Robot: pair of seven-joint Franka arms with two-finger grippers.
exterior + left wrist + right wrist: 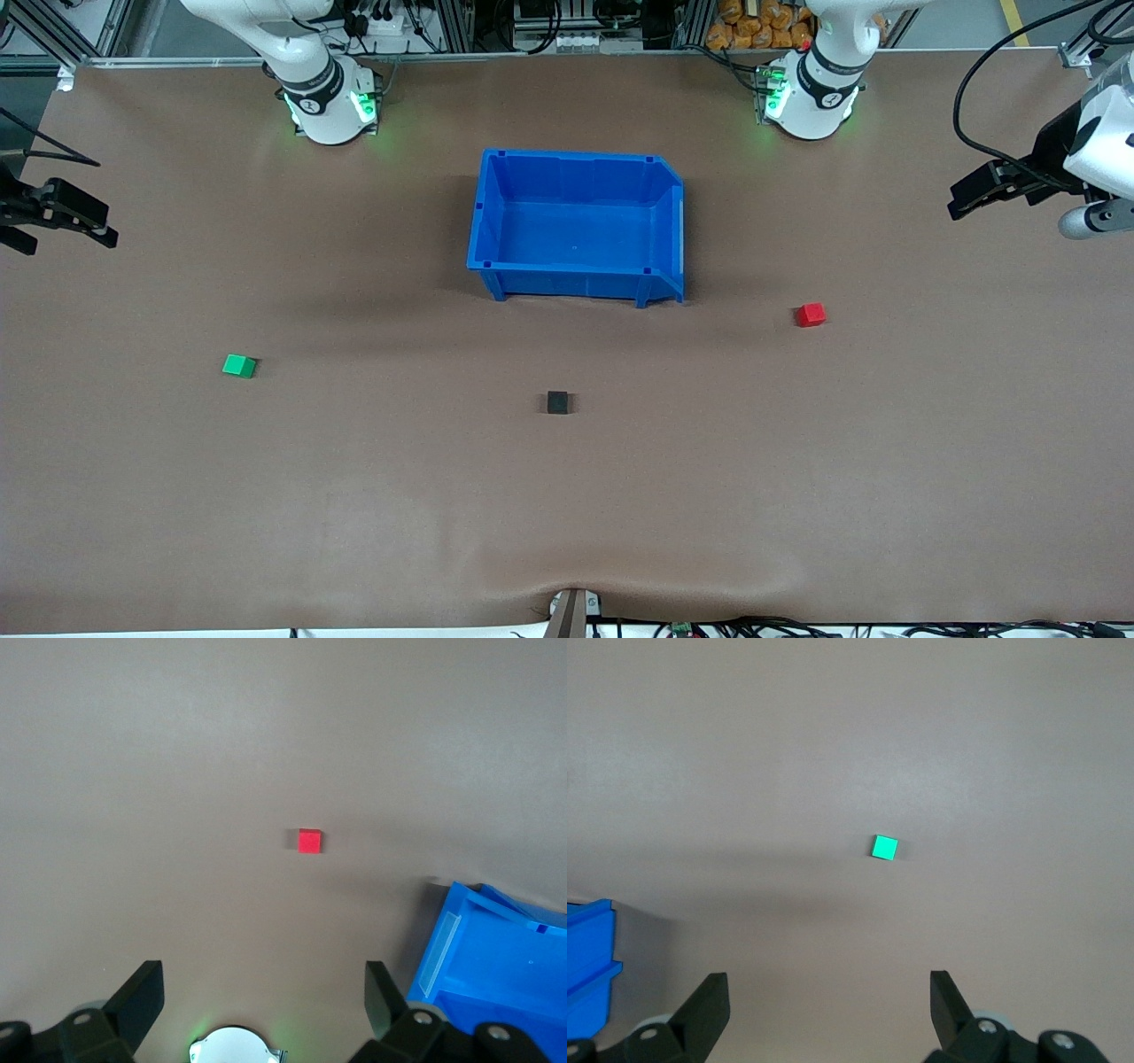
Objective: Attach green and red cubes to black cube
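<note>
- The left gripper [961, 202] hung up in the air over the left arm's end of the brown surface [567, 496], its black fingers [142, 997] spread wide and holding nothing
- The right gripper [93, 229] hung the same way over the right arm's end of the surface, fingers [704, 1005] parted wide, also with nothing between them
- Both arms waited out at their own ends, well apart from all three cubes
- The red cube [810, 315] sat flat on the surface toward the left arm's end, a little nearer to the front camera than the blue bin [576, 270] and well apart from it; the left wrist view showed the same cube [309, 841] alone on bare surface, with a corner of the bin [461, 939] at the edge of the picture
- The green cube [239, 365] lay toward the right arm's end, nearer to the front camera than the red one; in the right wrist view it [884, 848] sat turned slightly askew, with a sliver of the bin [589, 961] at the picture's edge
- The black cube [558, 402] stood about midway between the two ends, nearer to the front camera than the bin and than both coloured cubes, touching neither
- The bin stood upright and open-topped in the middle of the surface, between the two arm bases, with nothing lying in it
- None of the cubes touched another
</note>
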